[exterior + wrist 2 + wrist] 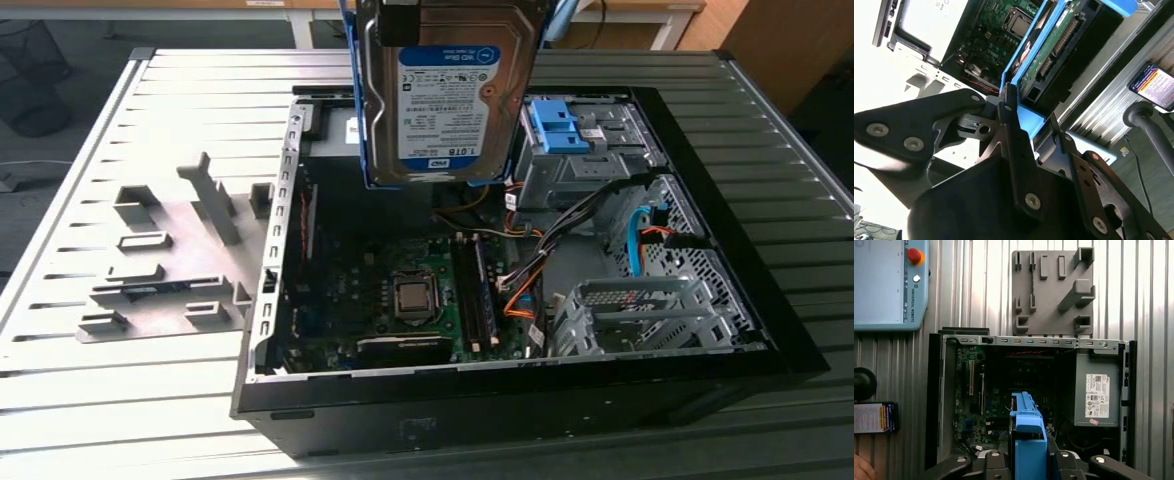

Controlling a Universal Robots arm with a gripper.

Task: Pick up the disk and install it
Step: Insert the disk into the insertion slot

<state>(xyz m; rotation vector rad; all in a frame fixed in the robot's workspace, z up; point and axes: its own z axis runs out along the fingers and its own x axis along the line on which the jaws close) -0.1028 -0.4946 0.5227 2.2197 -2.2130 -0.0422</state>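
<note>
On the exterior view's left, a grey plate (174, 260) with small blocks on it is laid flat on the ribbed metal table (80, 400). Just beside it, in the middle, an open computer case (283, 250) is set on its side, and a green board (400, 290) is seen on its floor. The disk (447, 100) is held up in the air above the back part of the case. It is stood on end, with its white-and-blue label turned to the camera. In the second wrist view the gripper (1029, 117) is seen closed tight on the blue frame at the disk's end, with a black finger (1010, 115) pressed on each side. Further to the exterior view's right, a blue clip piece (558, 125) is seen in the far corner of the case, and a metal cage (641, 310) is fixed in the near corner.
</note>
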